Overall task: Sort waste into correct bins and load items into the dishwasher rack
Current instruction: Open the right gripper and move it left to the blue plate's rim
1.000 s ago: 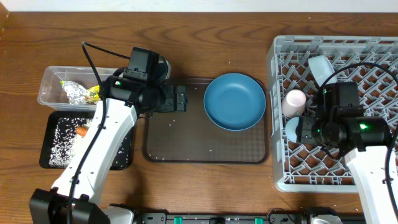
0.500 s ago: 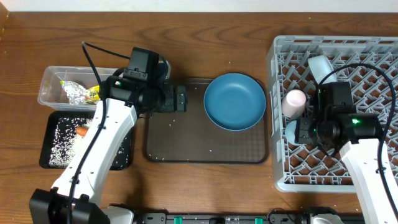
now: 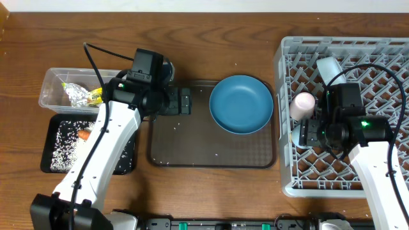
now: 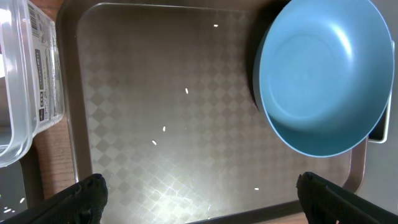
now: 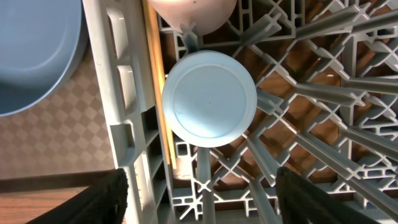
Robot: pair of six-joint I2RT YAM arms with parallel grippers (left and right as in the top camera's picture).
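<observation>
Blue plate point(image 3: 241, 104) on the brown tray point(image 3: 192, 150) lies at three o'clock from the left gripper point(image 3: 187, 101), jaws apart; the right gripper point(image 5: 200, 183) hangs spread, clear of the light blue cup point(image 5: 209, 98) in the rack point(image 5: 124, 93).

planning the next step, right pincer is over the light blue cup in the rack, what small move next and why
Probably close the right pincer on the cup. Its fingers stand apart, clear of the light blue cup, which rests in the dishwasher rack beside the pink cup; the blue plate waits on the tray.
</observation>
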